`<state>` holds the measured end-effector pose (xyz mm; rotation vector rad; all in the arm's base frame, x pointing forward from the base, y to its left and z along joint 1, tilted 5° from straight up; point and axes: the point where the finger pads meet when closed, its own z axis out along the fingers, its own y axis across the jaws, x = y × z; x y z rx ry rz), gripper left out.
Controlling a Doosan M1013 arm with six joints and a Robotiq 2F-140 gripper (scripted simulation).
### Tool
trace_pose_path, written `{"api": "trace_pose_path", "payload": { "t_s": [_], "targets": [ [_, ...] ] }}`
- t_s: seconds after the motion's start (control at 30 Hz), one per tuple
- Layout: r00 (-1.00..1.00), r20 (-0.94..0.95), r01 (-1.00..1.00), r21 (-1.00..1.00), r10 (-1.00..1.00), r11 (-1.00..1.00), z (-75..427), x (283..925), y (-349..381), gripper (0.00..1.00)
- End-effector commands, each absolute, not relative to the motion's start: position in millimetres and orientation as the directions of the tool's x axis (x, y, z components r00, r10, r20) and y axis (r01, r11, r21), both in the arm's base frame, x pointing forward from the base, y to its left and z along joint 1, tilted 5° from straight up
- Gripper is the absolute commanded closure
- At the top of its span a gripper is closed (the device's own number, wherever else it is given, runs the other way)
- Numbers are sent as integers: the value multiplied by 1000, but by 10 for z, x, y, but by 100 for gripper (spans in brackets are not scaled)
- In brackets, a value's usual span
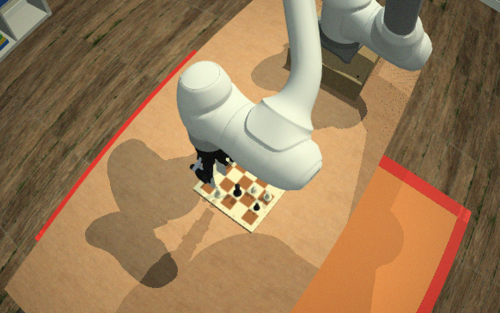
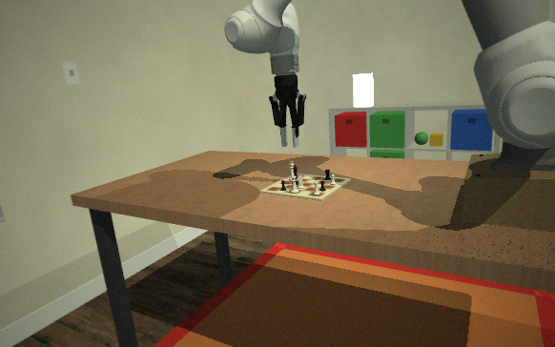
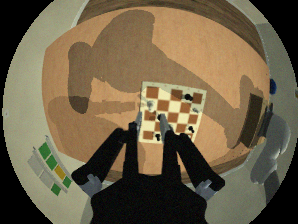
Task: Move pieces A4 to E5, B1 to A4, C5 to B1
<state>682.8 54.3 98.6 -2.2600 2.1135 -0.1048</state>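
Note:
The small chessboard (image 1: 240, 197) lies on the wooden table and shows in the side view (image 2: 306, 186) and in the wrist view (image 3: 170, 112). Several black and white pieces stand upright on it, among them a tall black piece (image 1: 236, 189), a black pawn (image 1: 256, 206) and a white piece (image 1: 266, 196). A tall white piece (image 2: 292, 169) stands at the board's far left side. My gripper (image 2: 289, 141) hangs well above the board's left end, fingers pointing down and a little apart, with nothing between them. It also shows in the wrist view (image 3: 152, 123). My arm hides part of the board in the overhead view.
The robot base (image 1: 344, 64) stands at the table's far end. An orange zone with a red border (image 1: 387, 249) lies beside the table. A shelf with coloured bins (image 2: 410, 129) stands against the back wall.

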Motion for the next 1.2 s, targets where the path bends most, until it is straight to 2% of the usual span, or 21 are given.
{"api": "trace_pose_path", "payload": {
  "t_s": [0.0,0.17,0.2,1.17],
  "targets": [
    [66,18,-995,-80,-998,-67,1017,6825,543,75],
    [66,18,-995,-80,-998,-67,1026,6824,543,75],
    [66,18,-995,-80,-998,-67,1026,6824,543,0],
    [66,18,-995,-80,-998,-67,1111,6817,545,0]
  ]
}}
